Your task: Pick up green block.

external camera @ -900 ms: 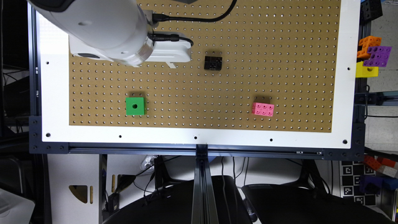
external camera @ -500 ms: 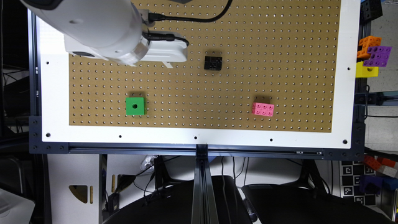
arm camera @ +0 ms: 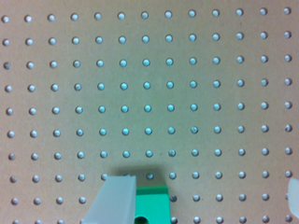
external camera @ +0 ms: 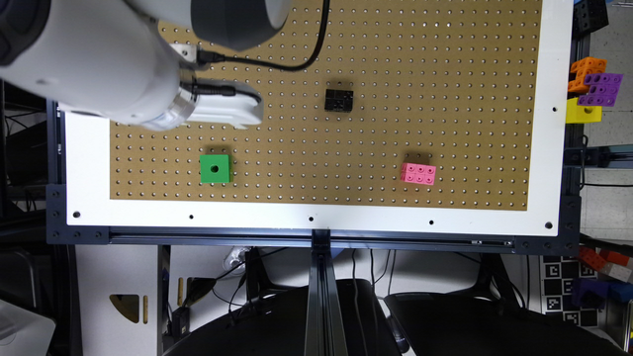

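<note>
We look straight down on the whole pegboard counter from well above in the exterior view. Our wrist view faces the same board from very close. Both share the green block, though the wrist picture seems slightly blurred.

green block bright green, dark hole | pegboard tan, dotted | studded block pink

We see a brown pegboard framed in white on the bench. A black block sits near its middle; a pink studded block lies well apart, toward the exterior view's right. Orange, purple and yellow blocks cluster off the board's edge.
</note>
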`<state>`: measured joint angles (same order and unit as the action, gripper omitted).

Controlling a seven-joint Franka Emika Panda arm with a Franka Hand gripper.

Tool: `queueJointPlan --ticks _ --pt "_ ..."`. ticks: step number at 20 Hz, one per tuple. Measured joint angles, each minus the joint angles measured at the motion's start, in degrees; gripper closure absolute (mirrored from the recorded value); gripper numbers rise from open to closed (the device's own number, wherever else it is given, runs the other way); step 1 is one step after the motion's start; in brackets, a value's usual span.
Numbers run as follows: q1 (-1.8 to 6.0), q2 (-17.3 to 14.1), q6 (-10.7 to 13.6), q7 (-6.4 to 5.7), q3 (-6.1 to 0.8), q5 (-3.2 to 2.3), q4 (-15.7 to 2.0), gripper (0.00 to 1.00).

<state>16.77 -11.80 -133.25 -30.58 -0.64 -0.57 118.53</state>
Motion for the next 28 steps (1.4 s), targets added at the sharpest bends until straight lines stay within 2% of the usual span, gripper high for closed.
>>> queueJointPlan --ticks 4,8,10,12,19,22,25,28 --pt "0.83 -1.40 0.00 0.56 0.01 -0.04 -1.92 0.00" --pt "2.88 -3.24 0.01 2.80 0.08 -0.10 -4.63 0.00" --pt "3.47 -4.67 0.05 3.55 0.07 -0.09 -6.24 0.00" --pt "3.43 -5.50 0.08 3.59 0.05 -0.09 -7.09 0.00" --pt "3.34 -6.85 -0.24 3.59 -0.10 -0.09 -7.29 0.00" --pt "3.32 -9.60 -2.46 3.59 -0.28 -0.09 -7.52 0.00" --pt "3.32 -11.79 -2.98 3.59 -0.34 -0.09 -9.13 0.00" --pt "3.32 -12.22 -2.79 3.59 -0.37 -0.09 -9.94 0.00"
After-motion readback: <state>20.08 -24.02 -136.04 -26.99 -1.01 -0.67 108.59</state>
